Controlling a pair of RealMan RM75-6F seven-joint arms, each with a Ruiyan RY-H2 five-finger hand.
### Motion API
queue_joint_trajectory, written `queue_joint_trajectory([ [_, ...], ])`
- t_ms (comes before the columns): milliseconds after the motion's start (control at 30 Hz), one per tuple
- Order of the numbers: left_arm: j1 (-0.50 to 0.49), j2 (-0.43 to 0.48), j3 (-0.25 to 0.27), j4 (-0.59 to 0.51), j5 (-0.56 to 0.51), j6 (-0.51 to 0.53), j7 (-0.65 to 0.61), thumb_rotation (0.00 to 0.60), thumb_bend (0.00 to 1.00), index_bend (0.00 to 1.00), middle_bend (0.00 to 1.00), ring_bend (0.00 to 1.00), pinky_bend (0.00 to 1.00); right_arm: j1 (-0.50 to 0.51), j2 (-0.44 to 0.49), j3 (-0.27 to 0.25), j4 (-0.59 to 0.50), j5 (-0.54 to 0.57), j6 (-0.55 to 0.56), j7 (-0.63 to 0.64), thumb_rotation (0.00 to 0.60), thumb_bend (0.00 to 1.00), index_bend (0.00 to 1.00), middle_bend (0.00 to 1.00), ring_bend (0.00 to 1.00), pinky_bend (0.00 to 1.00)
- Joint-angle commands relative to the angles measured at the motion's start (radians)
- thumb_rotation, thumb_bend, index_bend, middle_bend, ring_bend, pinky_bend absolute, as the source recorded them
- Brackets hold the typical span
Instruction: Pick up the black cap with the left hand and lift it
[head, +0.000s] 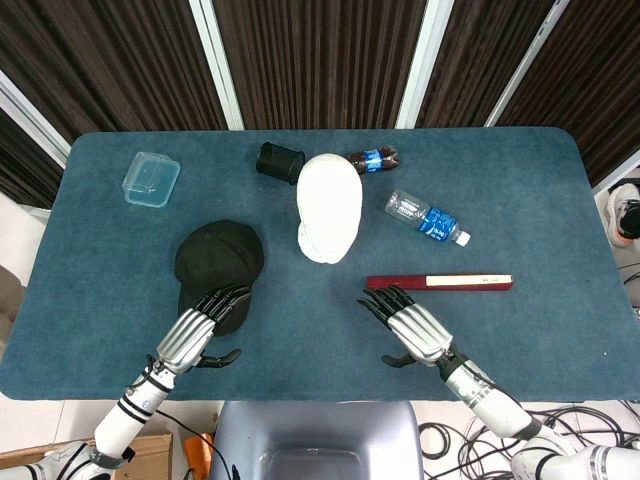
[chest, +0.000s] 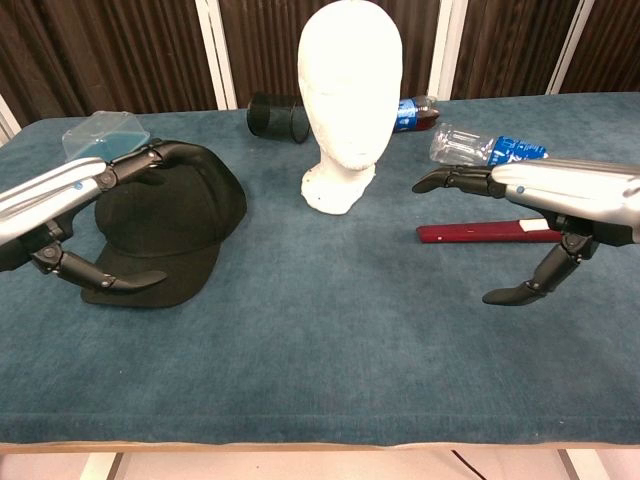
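Observation:
The black cap lies on the blue table left of centre, brim toward me; in the chest view the cap is at the left. My left hand hovers over the brim with fingers stretched forward and the thumb hanging apart below; the left hand holds nothing, its fingertips reaching above the crown. My right hand is spread flat above the table at the right, empty; in the chest view the right hand floats near the red box.
A white mannequin head stands mid-table. Behind it are a black cup on its side and a cola bottle. A water bottle and a flat red box lie to the right. A clear plastic container sits back left.

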Motion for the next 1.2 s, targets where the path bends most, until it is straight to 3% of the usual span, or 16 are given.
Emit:
queue_joint_trajectory([
  [33,-0.001,-0.001,0.0,0.001,-0.004,0.002,0.005,0.6,0.28,0.0,0.07,0.05,0.14,0.002,0.001,-0.001,0.002,0.001,0.002,0.005,0.6,0.13,0.0,0.0,0.0,0.0],
  [167,0.019,0.01,0.009,0.005,-0.009,0.027,0.054,0.6,0.3,0.0,0.07,0.05,0.16,-0.017,0.025,-0.014,0.001,-0.014,0.042,0.009,0.6,0.13,0.0,0.0,0.0,0.0],
  [333,0.119,0.02,0.044,0.043,-0.011,0.146,0.264,0.6,0.3,0.03,0.07,0.06,0.19,-0.15,0.154,-0.097,0.003,-0.132,0.254,0.014,0.6,0.13,0.0,0.0,0.0,0.0],
  [467,0.193,-0.049,0.061,0.124,0.001,0.245,0.413,0.6,0.3,0.1,0.13,0.1,0.23,-0.269,0.253,-0.156,0.035,-0.17,0.414,0.086,0.6,0.13,0.0,0.0,0.0,0.0],
  [633,0.221,-0.176,0.081,0.252,0.015,0.244,0.569,0.6,0.27,0.17,0.16,0.13,0.24,-0.38,0.28,-0.177,0.125,-0.163,0.557,0.227,0.6,0.13,0.0,0.0,0.0,0.0],
  [733,0.223,-0.267,0.077,0.373,0.013,0.234,0.605,0.6,0.26,0.21,0.19,0.16,0.25,-0.41,0.295,-0.19,0.158,-0.143,0.556,0.285,0.6,0.13,0.0,0.0,0.0,0.0],
  [1200,0.156,-0.546,0.028,0.875,0.028,0.261,0.509,0.6,0.26,0.31,0.31,0.26,0.25,-0.42,0.315,-0.179,0.213,-0.126,0.489,0.378,0.6,0.13,0.0,0.0,0.0,0.0],
])
